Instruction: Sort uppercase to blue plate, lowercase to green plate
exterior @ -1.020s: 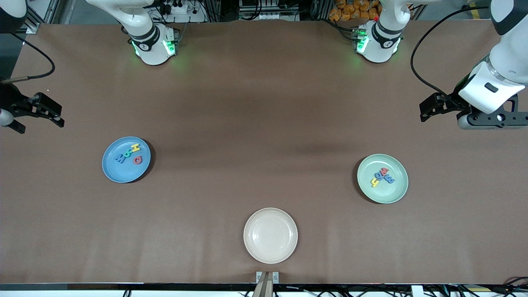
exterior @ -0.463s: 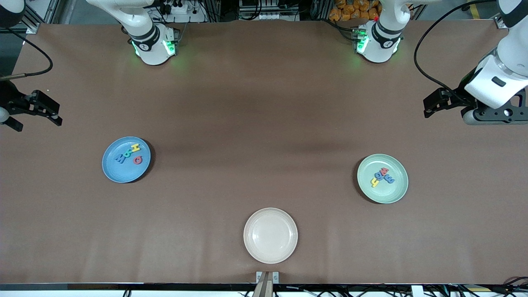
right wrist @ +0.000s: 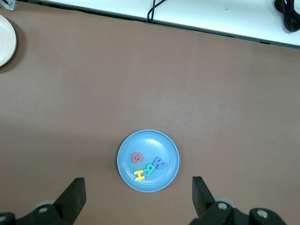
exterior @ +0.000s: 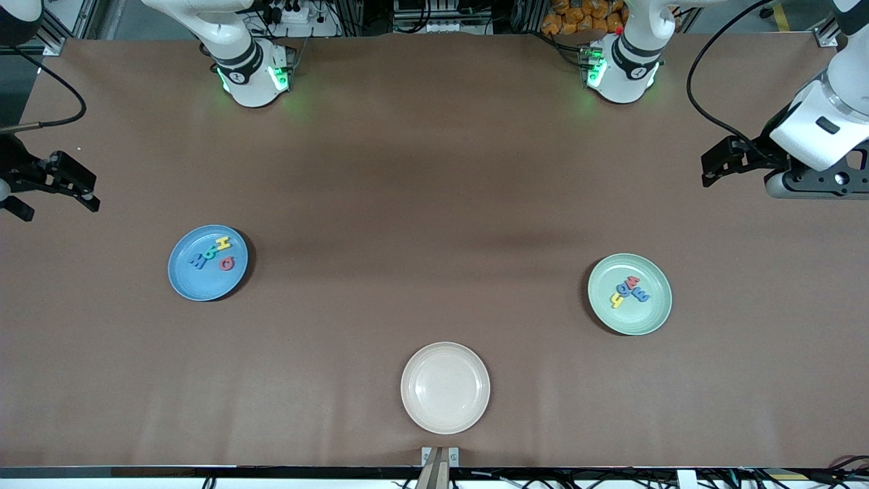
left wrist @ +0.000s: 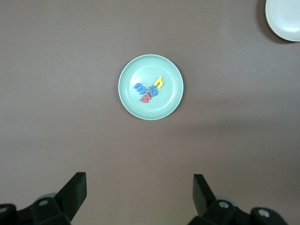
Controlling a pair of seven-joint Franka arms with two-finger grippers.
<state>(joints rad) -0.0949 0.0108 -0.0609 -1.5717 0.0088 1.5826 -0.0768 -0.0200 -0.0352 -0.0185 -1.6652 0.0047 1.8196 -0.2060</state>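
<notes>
Left gripper (exterior: 713, 166): up in the air over the bare table at the left arm's end, fingers wide apart, nothing between them. In the left wrist view the two fingertips (left wrist: 75, 187) stand well apart, with the green plate lying between them farther off.
Right gripper (exterior: 64, 187): up in the air over the table's edge at the right arm's end, fingers spread apart and empty. The right wrist view shows its fingertips (right wrist: 77, 190) spread, with the blue plate between them lower down.
Blue plate (exterior: 187, 282): flat on the table toward the right arm's end, well apart from both other plates.
Uppercase (exterior: 212, 255): four letters in the blue plate, clustered near its middle: yellow H (right wrist: 139, 176), teal R (right wrist: 149, 168), blue W (right wrist: 160, 162) and red Q (right wrist: 137, 157). H, R and W lie in a close row; Q lies just beside them.
Green plate (exterior: 645, 319): flat on the table toward the left arm's end.
Lowercase (exterior: 629, 291): four letters in the green plate, bunched close together: yellow h (left wrist: 159, 83), blue g (left wrist: 152, 91), blue m (left wrist: 139, 87) and a small red piece (left wrist: 146, 98).
Cream plate (exterior: 445, 387): between the two other plates, nearer to the front camera than either, with nothing in it.
</notes>
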